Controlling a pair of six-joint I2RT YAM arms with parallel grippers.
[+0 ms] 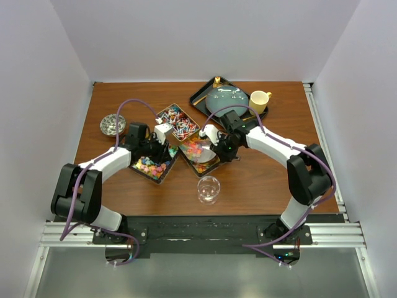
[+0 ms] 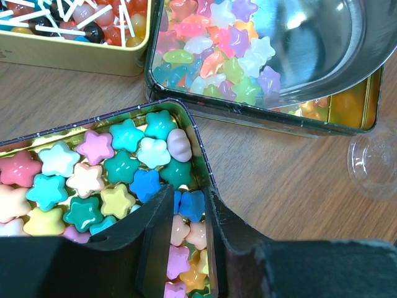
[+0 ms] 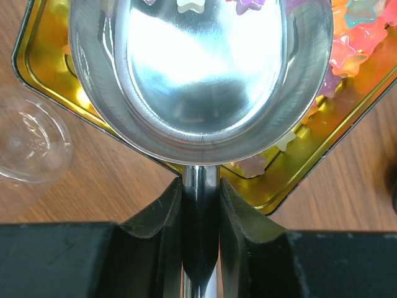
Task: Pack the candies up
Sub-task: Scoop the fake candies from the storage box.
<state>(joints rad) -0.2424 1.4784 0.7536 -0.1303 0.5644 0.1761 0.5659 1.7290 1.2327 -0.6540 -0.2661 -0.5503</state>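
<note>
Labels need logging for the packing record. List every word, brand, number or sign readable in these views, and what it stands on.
No text can be read in any view.
The gold tins, metal scoop, clear cup, yellow mug and candies show no print, label or number that can be made out.

A: Overhead view?
B: Looking steeply down from high behind the arm bases (image 1: 118,231), taking in the whole table (image 1: 267,180) from far off.
A: Wrist views?
B: On the left, hovering very close over a candy tin (image 2: 203,155) of star candies (image 2: 93,148), facing down. On the right, pressing close above a steel scoop (image 3: 198,74), also facing down.
A: Sharing anything?
B: Sharing that scoop, the gold tin (image 3: 46,74) beneath it and a clear cup (image 3: 28,139).
</note>
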